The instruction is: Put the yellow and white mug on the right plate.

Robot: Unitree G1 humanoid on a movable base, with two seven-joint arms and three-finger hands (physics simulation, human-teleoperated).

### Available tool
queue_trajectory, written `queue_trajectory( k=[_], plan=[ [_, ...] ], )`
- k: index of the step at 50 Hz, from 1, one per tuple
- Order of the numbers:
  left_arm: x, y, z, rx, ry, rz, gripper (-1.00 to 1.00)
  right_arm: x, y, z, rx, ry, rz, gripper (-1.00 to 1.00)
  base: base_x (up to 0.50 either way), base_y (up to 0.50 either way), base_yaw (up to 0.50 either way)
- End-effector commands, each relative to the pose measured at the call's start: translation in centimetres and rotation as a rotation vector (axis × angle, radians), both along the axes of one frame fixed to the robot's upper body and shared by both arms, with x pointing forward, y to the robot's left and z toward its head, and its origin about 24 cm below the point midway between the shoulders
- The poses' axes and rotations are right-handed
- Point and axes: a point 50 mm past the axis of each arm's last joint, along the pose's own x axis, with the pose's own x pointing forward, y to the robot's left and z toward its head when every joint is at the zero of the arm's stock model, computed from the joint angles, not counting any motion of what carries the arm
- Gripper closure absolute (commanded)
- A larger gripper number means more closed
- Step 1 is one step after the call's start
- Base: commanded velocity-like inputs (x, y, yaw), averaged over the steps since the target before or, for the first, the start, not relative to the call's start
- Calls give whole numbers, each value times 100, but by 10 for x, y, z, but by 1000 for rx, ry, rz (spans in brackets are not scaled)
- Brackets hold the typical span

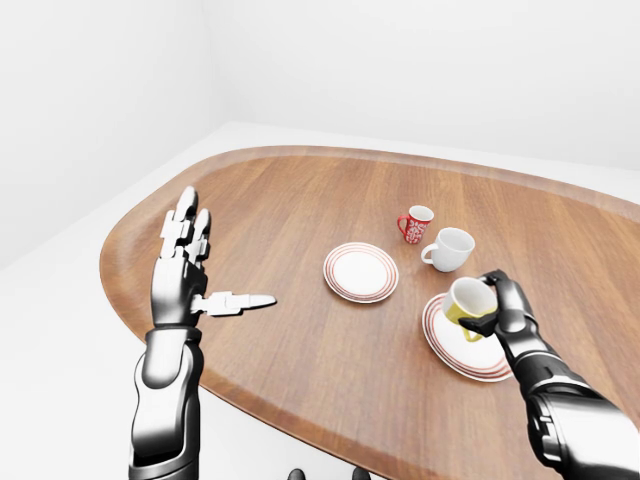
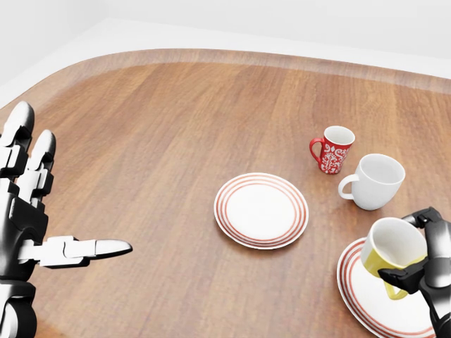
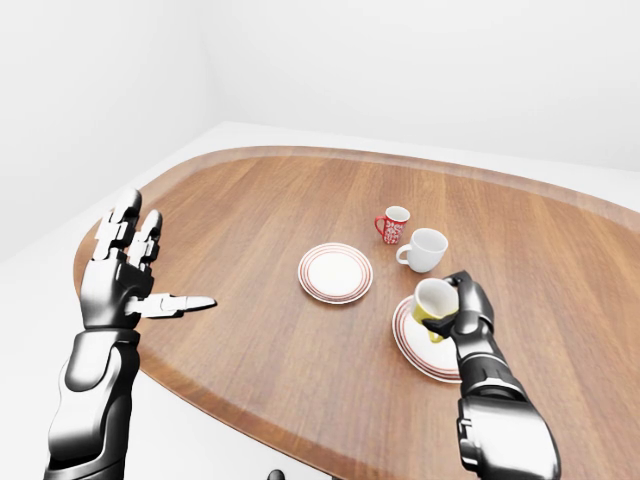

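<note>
While our right hand (image 2: pixel 423 264) grips the yellow and white mug (image 2: pixel 392 255) tilted above the right plate (image 2: pixel 366 299), we judge only lowering and release remain; our left hand (image 2: pixel 32 225) hangs open.

1. The table (image 2: pixel 155 141) is warm brown wood grain with a paler rim.
2. The yellow and white mug (image 2: pixel 392 253) is white inside, yellow on its lower body and handle.
3. Under it, the right plate (image 2: pixel 366 303) is white with red rings.
4. Left of it, the middle plate (image 2: pixel 261 210) is coloured the same.
5. The plain mug (image 2: pixel 372 182) is white.
6. The small mug (image 2: pixel 333 149) is red with white floral patterning.
7. Both hands, left hand (image 2: pixel 28 218) and right hand (image 2: pixel 430 267), are black and silver.
</note>
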Motion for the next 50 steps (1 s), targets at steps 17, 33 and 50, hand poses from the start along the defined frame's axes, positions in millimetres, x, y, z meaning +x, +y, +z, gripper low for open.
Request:
queue_trajectory(
  k=[17, 33, 50],
  plan=[
    [0, -1, -1, 2, 3, -2, -91, -10, -5, -9, 27, 15, -71, 100, 0, 0, 0],
    [0, -1, -2, 3, 8, -2, -91, -16, -7, -13, 25, 22, -99, 100, 0, 0, 0],
    [0, -2, -3, 4, 13, -5, -91, -19, -8, -15, 13, 24, -114, 100, 0, 0, 0]
  ],
)
